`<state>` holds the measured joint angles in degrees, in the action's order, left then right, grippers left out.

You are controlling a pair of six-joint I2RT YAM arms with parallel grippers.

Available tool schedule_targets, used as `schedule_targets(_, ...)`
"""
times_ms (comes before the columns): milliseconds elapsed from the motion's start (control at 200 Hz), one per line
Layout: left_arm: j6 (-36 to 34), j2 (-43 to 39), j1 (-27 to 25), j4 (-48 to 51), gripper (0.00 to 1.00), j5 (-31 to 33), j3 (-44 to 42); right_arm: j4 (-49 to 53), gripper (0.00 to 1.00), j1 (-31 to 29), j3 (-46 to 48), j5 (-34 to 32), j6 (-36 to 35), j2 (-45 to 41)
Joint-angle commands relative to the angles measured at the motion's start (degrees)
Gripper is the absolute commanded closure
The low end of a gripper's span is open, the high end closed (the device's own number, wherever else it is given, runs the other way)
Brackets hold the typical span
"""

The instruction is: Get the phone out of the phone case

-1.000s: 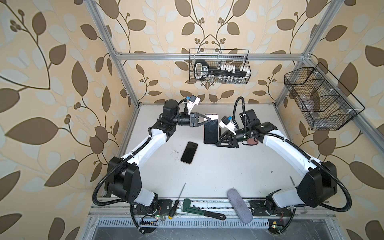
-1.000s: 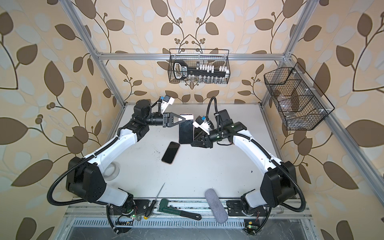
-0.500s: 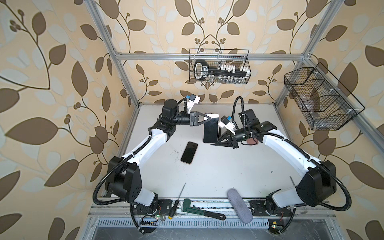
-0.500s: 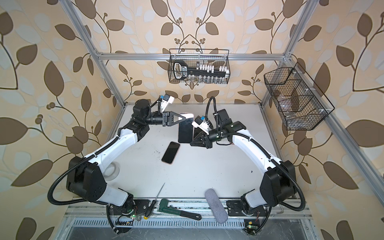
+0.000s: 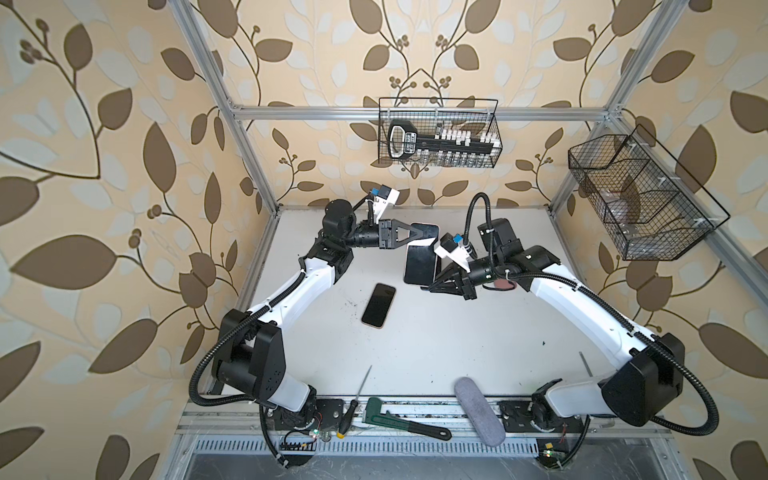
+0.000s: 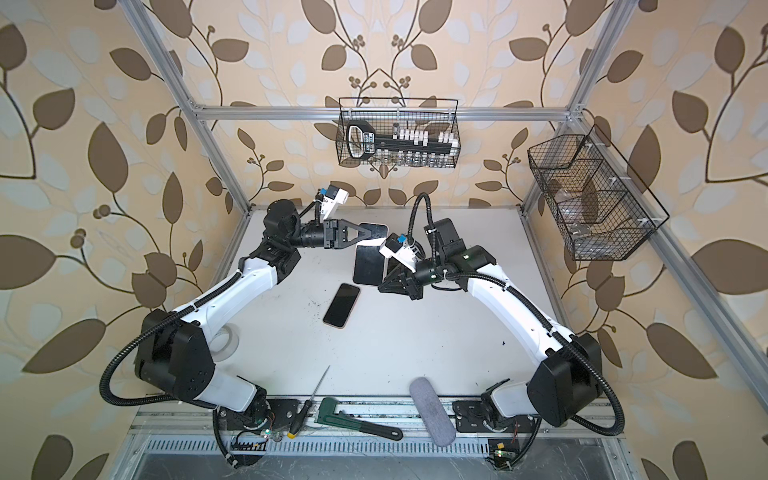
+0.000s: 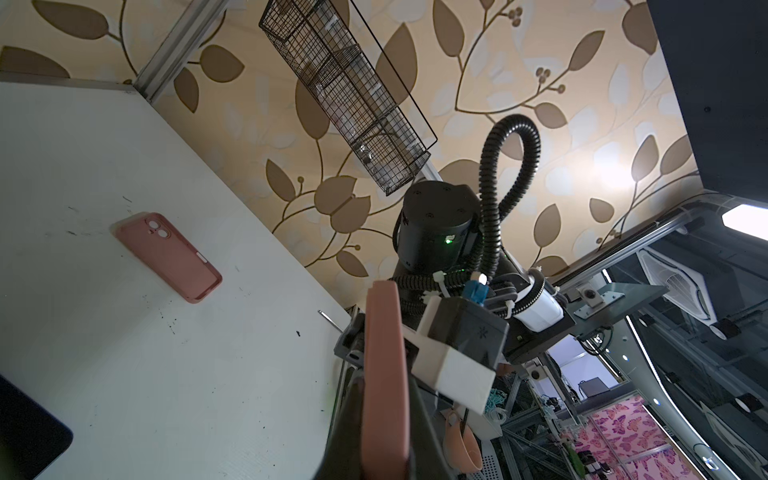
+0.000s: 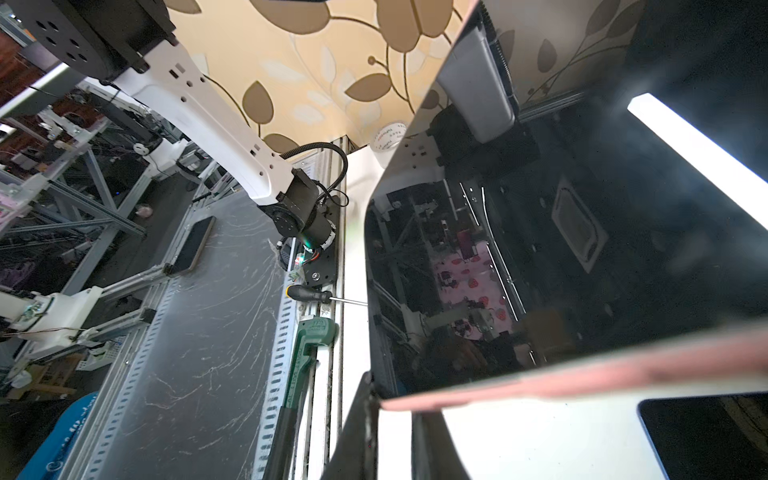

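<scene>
Well, the white table [image 5: 457,332] is mostly bare across its middle and near right, leaving open room between the two arms. Above its far middle, off the surface, the phone [image 5: 419,266] hangs tilted, dark screen up, inside its pink phone case [image 7: 384,374], whose rim shows only in the wrist views. The left gripper [image 5: 431,237] pinches the case's far end. The right gripper [image 5: 432,287] is pressed together on its near edge, though the contact is hard to make out from above. A second phone [image 5: 378,305] lies flat, nearer and to the left, apart from the held one. An empty pink case [image 7: 168,255] lies to the right, mostly hidden under the right arm in both top views. A wrench [image 5: 403,420], a screwdriver [image 5: 345,419] and a grey pad [image 5: 478,410] line the near edge.
</scene>
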<state>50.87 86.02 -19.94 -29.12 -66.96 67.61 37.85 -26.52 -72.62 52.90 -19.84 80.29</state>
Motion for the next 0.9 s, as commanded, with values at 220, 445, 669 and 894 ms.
schedule_targets(220, 7.81, -1.02, -2.64, -3.50, 1.00, 3.15, 1.62, -5.21, 0.94, -1.33, 2.74, -9.84, -3.79, -2.47)
schedule_targets(445, 7.89, -1.67, -2.64, -3.16, 1.00, 4.82, 1.47, -10.20, 0.88, 0.45, 6.38, -7.54, 0.56, -4.84)
schedule_targets(669, 8.20, -2.98, -2.61, -0.59, 1.00, 10.67, 1.47, -18.99, 0.74, 2.83, 11.97, -4.67, 8.69, -9.62)
schedule_targets(894, 9.60, -5.66, -2.49, 0.68, 1.00, 18.66, -0.64, -29.35, 0.51, 6.07, 17.45, -1.32, 19.69, -14.13)
